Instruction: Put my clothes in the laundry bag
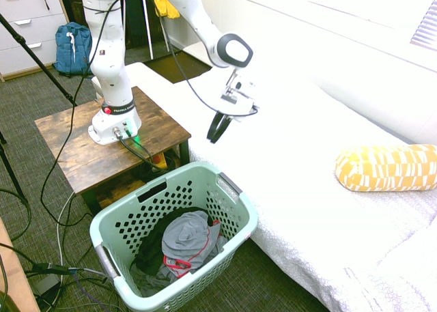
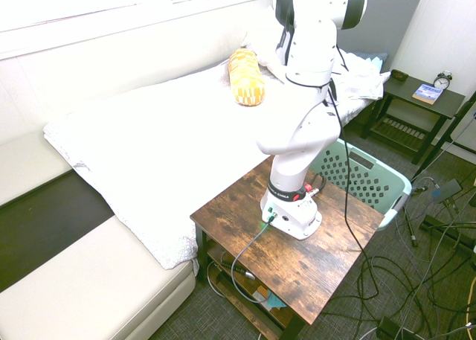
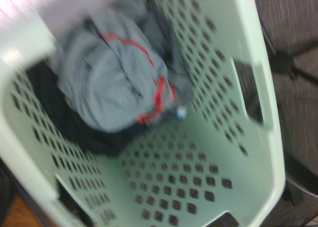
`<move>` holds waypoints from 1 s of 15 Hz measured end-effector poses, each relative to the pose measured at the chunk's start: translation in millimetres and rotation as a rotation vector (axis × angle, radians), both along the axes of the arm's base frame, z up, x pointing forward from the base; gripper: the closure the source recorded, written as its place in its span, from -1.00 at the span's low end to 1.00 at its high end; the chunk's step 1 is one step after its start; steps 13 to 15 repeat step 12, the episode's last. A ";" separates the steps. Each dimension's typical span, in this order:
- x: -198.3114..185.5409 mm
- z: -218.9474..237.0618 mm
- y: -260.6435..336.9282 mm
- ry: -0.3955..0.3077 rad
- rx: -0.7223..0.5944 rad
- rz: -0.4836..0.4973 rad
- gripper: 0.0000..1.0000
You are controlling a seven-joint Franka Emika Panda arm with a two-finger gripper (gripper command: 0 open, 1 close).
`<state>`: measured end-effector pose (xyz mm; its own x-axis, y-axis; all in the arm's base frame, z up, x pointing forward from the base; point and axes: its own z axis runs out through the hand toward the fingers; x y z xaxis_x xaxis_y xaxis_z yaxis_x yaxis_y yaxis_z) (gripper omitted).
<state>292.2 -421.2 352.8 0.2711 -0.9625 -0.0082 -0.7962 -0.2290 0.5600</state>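
From here I see the grey garment with red trim (image 1: 188,237) lying in the mint-green laundry basket (image 1: 235,222), at the lower middle of the first exterior view, on top of darker clothing (image 1: 149,252). The gripper (image 1: 217,129) hangs above the bed (image 1: 287,148), upper middle; I cannot tell how its jaws stand. The yellow patterned bolster (image 1: 388,168) lies at the right.

Pretty clean-looking arm — glossy white rounded segments (image 1: 113,63) with a dark ring (image 1: 235,50) round the wrist joint. The base (image 1: 116,124) is white too, with a black lettered band (image 1: 117,109), a red button and a little green light. Gripper (image 1: 218,128) has silvery metal bits and black fingers — plus a thin black cable (image 1: 188,82) along the arm.
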 end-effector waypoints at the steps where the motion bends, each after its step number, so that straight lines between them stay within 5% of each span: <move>1: 41.6 9.8 22.8 -0.072 -0.014 0.020 -1.00; 6: 202.2 25.9 162.8 -0.445 -0.043 0.066 -1.00; 9: 270.3 17.5 289.8 -0.623 0.018 0.213 -1.00; 12: 293.2 7.5 383.2 -0.693 0.158 0.348 -1.00; 15: 293.2 7.5 383.2 -0.693 0.158 0.348 -1.00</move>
